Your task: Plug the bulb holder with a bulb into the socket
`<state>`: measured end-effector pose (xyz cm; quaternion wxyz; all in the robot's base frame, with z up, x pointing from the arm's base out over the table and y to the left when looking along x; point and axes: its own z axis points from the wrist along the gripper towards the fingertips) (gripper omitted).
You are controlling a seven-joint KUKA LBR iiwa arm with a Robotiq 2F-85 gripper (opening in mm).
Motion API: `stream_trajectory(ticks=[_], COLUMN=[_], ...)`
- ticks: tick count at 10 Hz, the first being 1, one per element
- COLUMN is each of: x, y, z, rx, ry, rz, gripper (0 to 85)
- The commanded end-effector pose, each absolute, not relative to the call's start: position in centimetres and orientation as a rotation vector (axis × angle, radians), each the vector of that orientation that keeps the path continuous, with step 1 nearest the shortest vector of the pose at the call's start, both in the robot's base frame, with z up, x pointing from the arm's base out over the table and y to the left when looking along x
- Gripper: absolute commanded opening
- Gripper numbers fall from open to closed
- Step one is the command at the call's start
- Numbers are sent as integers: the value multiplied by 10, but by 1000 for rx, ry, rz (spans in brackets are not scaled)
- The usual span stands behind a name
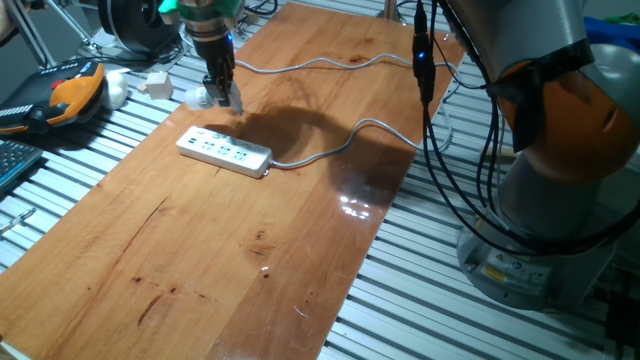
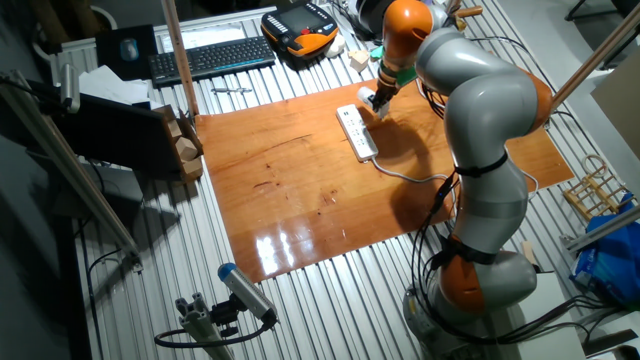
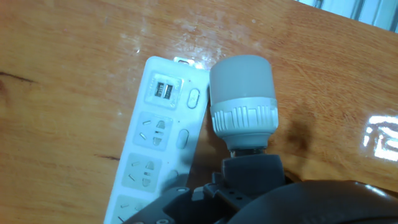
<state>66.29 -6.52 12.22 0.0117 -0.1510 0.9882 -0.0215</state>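
My gripper (image 1: 224, 96) is shut on the bulb holder with a bulb (image 1: 198, 97), held above the table behind the far end of the socket (image 1: 224, 150). The socket is a long white power strip lying flat, with a grey cable (image 1: 340, 147) running off to the right. In the hand view the round white bulb (image 3: 241, 93) sticks out from between the dark fingers (image 3: 252, 169), right beside the strip's USB end (image 3: 163, 92) and its switch, apart from the outlets. The other fixed view shows the gripper (image 2: 376, 99) over the strip's far end (image 2: 356, 131).
A small white cube block (image 1: 157, 83) and an orange teach pendant (image 1: 72, 92) lie off the wooden board's left edge. A second grey cable (image 1: 330, 63) crosses the board's far edge. A keyboard (image 2: 210, 57) sits beyond it. The arm's base (image 1: 560, 150) stands at the right.
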Motion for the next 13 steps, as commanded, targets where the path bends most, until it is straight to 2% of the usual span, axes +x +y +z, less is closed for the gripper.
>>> stream_trajectory(ticks=[1,4,9,13], x=[663,662,661,662], y=[-65,-65,-66,-66], z=[122,123,124,124], rx=[-464,-433,134,39], ry=[3084,3091,3107,3111], rz=[-66,-67,-48,-52], gripper=[0,0,0,0])
